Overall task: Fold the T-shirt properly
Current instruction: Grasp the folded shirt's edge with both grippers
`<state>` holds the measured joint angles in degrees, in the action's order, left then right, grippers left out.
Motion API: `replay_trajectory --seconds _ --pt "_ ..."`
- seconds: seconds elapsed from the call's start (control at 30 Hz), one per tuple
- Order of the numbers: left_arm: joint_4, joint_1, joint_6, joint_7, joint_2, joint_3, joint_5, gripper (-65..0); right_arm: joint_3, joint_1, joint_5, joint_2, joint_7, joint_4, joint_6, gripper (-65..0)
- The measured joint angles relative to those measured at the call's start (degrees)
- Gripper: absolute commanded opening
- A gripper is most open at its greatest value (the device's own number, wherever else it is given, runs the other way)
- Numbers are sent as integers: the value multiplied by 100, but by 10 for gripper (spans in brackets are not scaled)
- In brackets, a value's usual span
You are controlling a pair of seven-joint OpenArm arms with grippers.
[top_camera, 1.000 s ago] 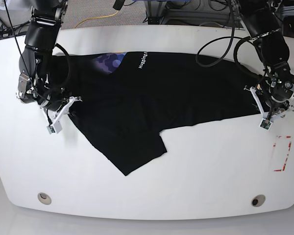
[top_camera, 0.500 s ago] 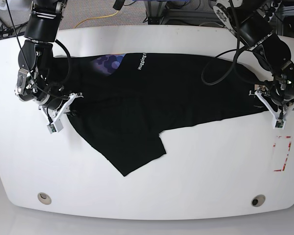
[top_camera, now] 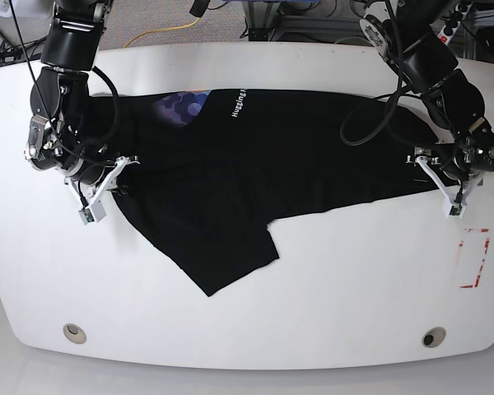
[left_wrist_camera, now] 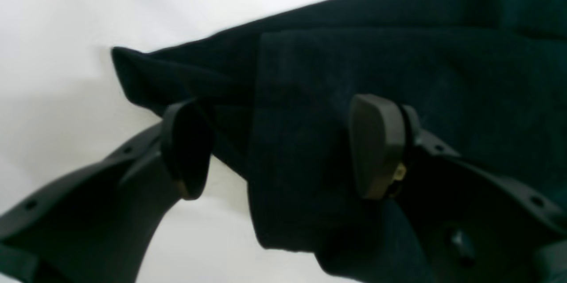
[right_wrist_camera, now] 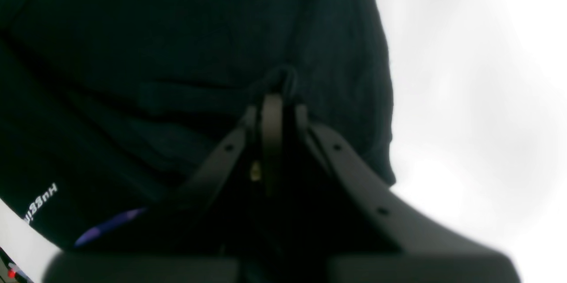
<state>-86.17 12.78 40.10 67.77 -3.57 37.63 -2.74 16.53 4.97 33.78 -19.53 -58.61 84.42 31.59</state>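
The black T-shirt [top_camera: 255, 156] lies folded across the white table [top_camera: 337, 280], with one sleeve pointing to the front. A strip of its blue-purple print [top_camera: 181, 105] and white text [top_camera: 237, 103] shows at the far edge. My right gripper [top_camera: 115, 175] is at the shirt's left edge; in the right wrist view it [right_wrist_camera: 271, 101] is shut on a pinched fold of the T-shirt [right_wrist_camera: 177, 52]. My left gripper [top_camera: 446, 188] is at the shirt's right end; in the left wrist view it [left_wrist_camera: 281, 148] is open, its fingers [left_wrist_camera: 374, 145] straddling the hem corner of the T-shirt [left_wrist_camera: 354, 52].
A red tape rectangle [top_camera: 475, 257] marks the table at the right, in front of my left gripper. Two round holes [top_camera: 75, 333] [top_camera: 433, 337] sit near the front edge. Cables, one of them yellow [top_camera: 160, 33], lie behind the table.
My left gripper swung out past the shirt's right end and has come back left onto the hem corner. My right gripper stays put, shut on the cloth.
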Motion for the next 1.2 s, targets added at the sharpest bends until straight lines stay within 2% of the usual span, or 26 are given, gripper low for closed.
replay_trajectory --seconds 0.4,0.6,0.77,0.83,0.97,1.0,1.2 --pt "890 433 -2 -7 -42 238 -17 -214 26 -15 -4 164 -9 -2 17 -650" --pt "890 442 -2 -7 -35 208 2 -346 33 -15 -22 144 -13 -2 13 -650" --pt "894 442 -2 -7 -28 208 0 -421 28 -15 -13 160 -11 -2 15 -650" --pt "894 442 -2 -7 -28 208 0 -478 31 -15 -15 155 -11 -2 15 -650" --pt "894 437 -2 -7 -28 243 2 -633 28 -15 -13 160 -11 -2 15 -650" --pt "894 437 -2 -7 -31 243 0 -650 28 -15 -13 160 -11 -2 15 -650" --pt "887 442 -2 -7 -31 240 2 -650 28 -15 -13 160 -13 -2 13 -650"
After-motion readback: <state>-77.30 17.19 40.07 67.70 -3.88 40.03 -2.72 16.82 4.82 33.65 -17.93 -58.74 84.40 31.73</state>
